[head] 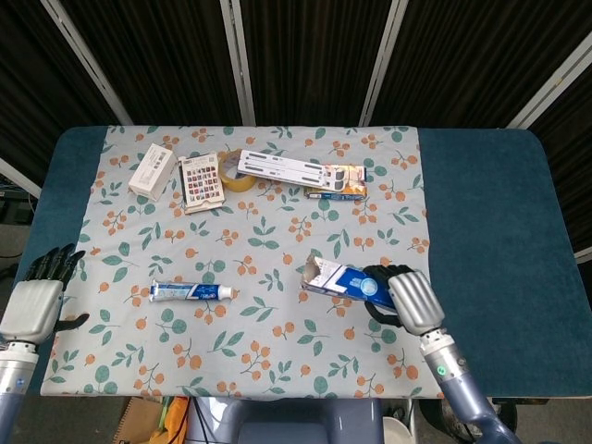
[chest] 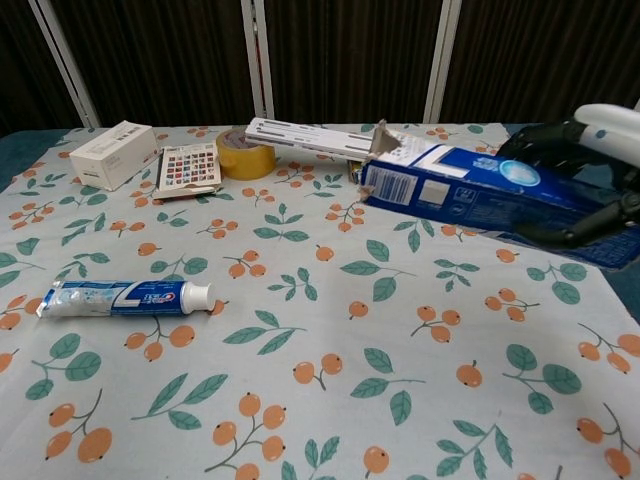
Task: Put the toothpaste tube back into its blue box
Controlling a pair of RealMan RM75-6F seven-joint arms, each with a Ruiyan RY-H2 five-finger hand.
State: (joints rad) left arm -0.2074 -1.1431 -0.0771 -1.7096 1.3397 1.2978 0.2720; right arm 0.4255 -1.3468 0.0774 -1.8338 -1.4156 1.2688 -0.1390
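Floral cloth (head: 277, 240) holds toothpaste tube (head: 192, 291); right hand (head: 400, 301) fingers (chest: 560, 135) clamp blue box (chest: 460, 185) aloft; left hand (head: 37, 301) fingers apart.

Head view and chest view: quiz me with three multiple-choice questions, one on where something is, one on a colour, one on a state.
1. The toothpaste tube lies:
A. on the tablecloth
B. inside the box
C. in the left robot hand

2. The tape roll is:
A. red
B. yellow
C. green

3. The blue toothpaste box is:
A. flat on the cloth
B. held up by the right robot hand
C. sealed

Answers: 1 A, the tube rests alone on the cloth; 2 B, the roll is plainly yellow; 3 B, fingers wrap the box, its end flaps open.
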